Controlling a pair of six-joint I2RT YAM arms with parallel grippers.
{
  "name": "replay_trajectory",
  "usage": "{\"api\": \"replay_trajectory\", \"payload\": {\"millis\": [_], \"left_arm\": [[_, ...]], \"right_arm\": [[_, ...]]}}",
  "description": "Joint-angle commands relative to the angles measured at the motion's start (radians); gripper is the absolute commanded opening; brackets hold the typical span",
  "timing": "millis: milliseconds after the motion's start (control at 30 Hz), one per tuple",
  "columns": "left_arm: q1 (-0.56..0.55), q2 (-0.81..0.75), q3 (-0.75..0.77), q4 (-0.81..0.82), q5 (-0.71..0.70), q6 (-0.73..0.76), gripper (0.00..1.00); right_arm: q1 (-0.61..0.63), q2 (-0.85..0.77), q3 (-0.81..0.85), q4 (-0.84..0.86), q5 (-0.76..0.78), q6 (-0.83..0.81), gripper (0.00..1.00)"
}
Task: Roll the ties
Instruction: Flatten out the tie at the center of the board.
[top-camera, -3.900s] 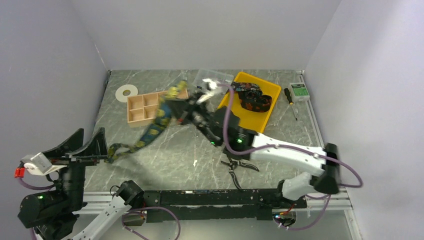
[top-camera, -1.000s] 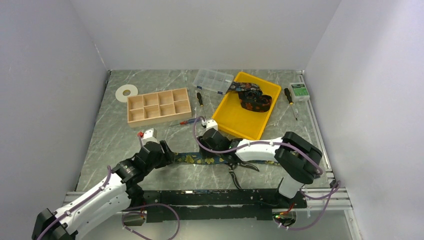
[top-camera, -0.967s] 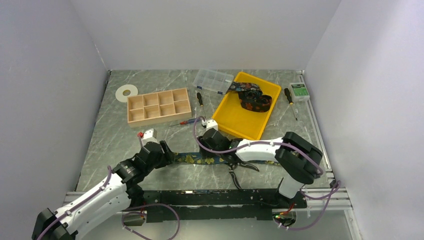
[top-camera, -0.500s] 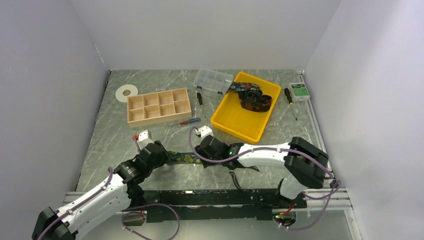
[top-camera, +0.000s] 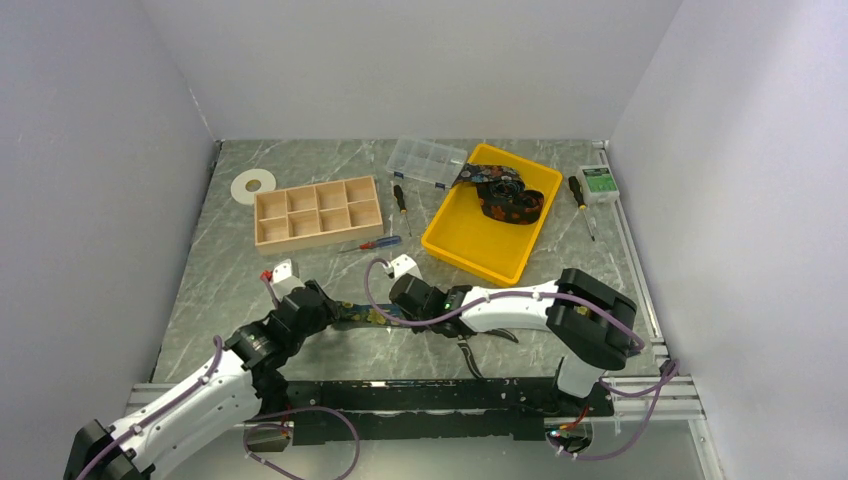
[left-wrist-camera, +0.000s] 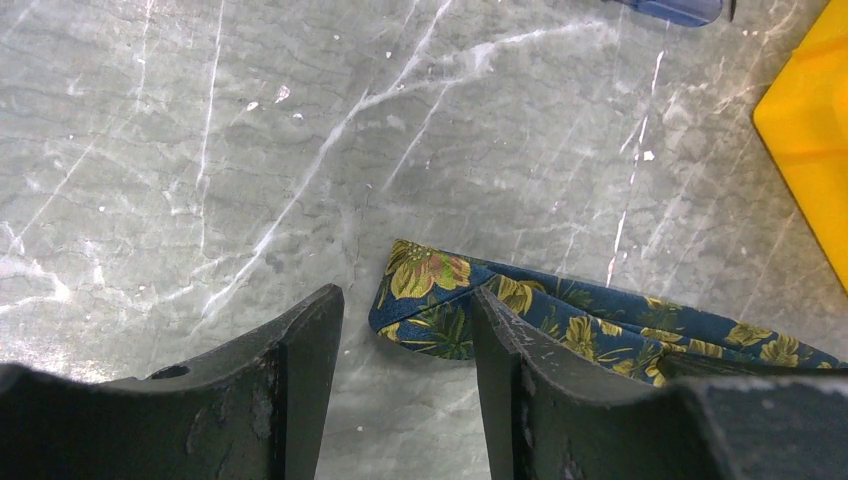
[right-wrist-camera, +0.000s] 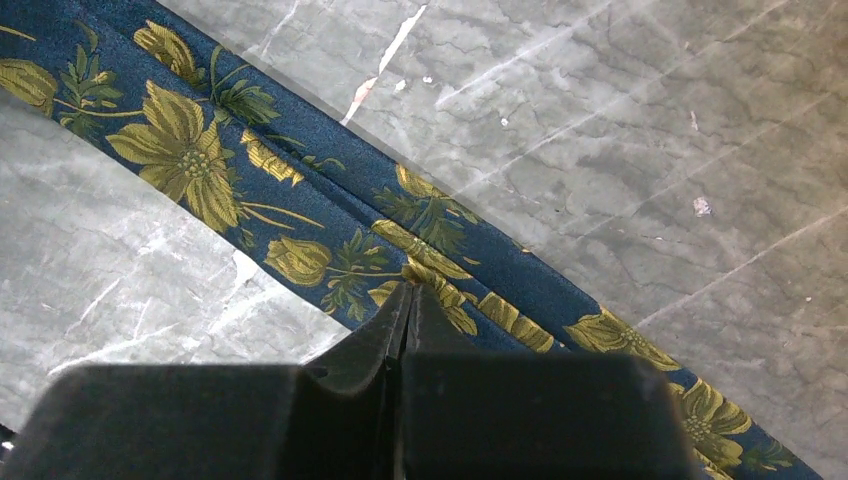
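Left hand (left-wrist-camera: 407, 298): it was open, and the end of the long dark blue cloth tie with yellow flowers (left-wrist-camera: 600, 320) lay between its two black fingers (left-wrist-camera: 300, 370).
Right hand (right-wrist-camera: 408, 292): it was closed tight, with its tips pressed down on the middle of the tie. I could not tell if any cloth was pinched.
Tie: it lay flat in a strip on the grey marble table (top-camera: 230, 260), reaching from one hand to the other.
More ties: dark flowery ties (top-camera: 505, 195) sat bunched at the far end of the yellow plastic tray (top-camera: 475, 235), well apart from both hands.
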Motion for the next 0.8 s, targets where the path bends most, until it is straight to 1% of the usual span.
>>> {"api": "replay_trajectory", "payload": {"millis": [0, 200, 367, 567, 767], "left_arm": [[0.002, -0.038, -0.01, -0.006, -0.024, -0.026, 0.56], [0.002, -0.077, -0.01, -0.028, -0.037, -0.034, 0.56], [0.002, -0.101, 0.008, -0.049, -0.067, -0.026, 0.58], [0.002, -0.095, 0.023, -0.076, -0.083, -0.035, 0.66], [0.002, -0.086, 0.024, -0.085, -0.085, -0.045, 0.68]], "right_arm": [[0.002, -0.021, 0.038, -0.038, 0.054, -0.037, 0.0], [0.002, -0.014, 0.091, -0.03, 0.075, -0.115, 0.0], [-0.001, 0.019, 0.15, -0.028, 0.08, -0.147, 0.0], [-0.033, 0.07, 0.167, 0.005, 0.053, -0.123, 0.0], [-0.037, 0.103, 0.151, 0.016, 0.047, -0.115, 0.0]]}}
